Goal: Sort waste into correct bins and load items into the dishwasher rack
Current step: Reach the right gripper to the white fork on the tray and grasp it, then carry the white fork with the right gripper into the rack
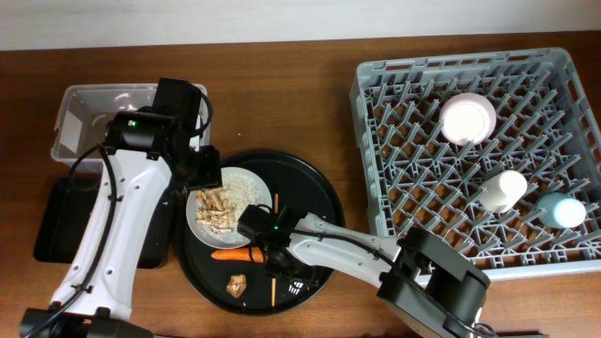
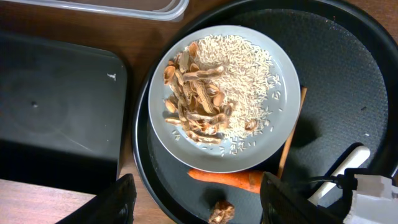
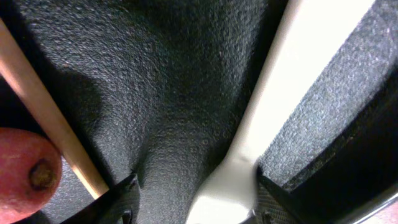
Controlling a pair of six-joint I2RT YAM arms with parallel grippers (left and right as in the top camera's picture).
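The white plate with pale peanut scraps and rice sits on the round black tray. My left gripper is open above the plate's left rim and the peanut scraps. My right gripper is open low on the tray, with the white fork between its fingers against the right finger. The chopstick and the carrot end lie to its left. No red wrapper shows.
The grey dishwasher rack on the right holds a white bowl, a white cup and a light-blue cup. The clear tub stands at back left, with the flat black tray in front of it.
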